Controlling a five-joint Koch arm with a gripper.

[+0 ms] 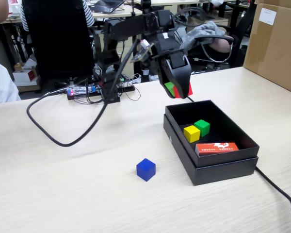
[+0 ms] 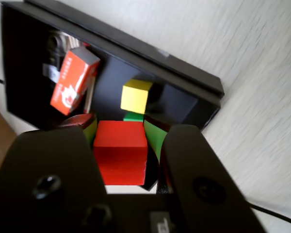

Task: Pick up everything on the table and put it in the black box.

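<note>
Nearest the fixed camera sat the blue cube [image 1: 146, 169], alone on the pale counter [image 1: 63, 184], a little off the black box's [image 1: 223, 170] left front corner and not touching it. To the right of it the box stood open, its long side running away from the camera, a dark cable [image 1: 281, 191] trailing off the counter from its near right corner.

Inside the box lay the yellow cube [image 1: 191, 133] with the green cube [image 1: 202, 127] just behind it, corner to corner so far as I could tell. Closer to the front wall a flat orange-red packet [image 1: 217, 148] with white print lay along the box's width.

My jaws [image 1: 178, 90] hung above the far left corner of the box, clear of its rim, and they were closed on the red cube [image 1: 188, 91]. From my wrist camera the red cube [image 2: 120, 151] filled the gap between the two black fingers [image 2: 199, 174], pressed against green pads on either side, with one face turned up toward the lens. Beyond it in that view I saw the yellow cube [image 2: 135, 96] on the box floor, a sliver of the green one [image 2: 133, 116] just under it, and the packet [image 2: 73, 80] off to the left near the far wall.

A brown cardboard carton [image 1: 276, 46] stood at the right rear of the counter, well apart from the box.
</note>
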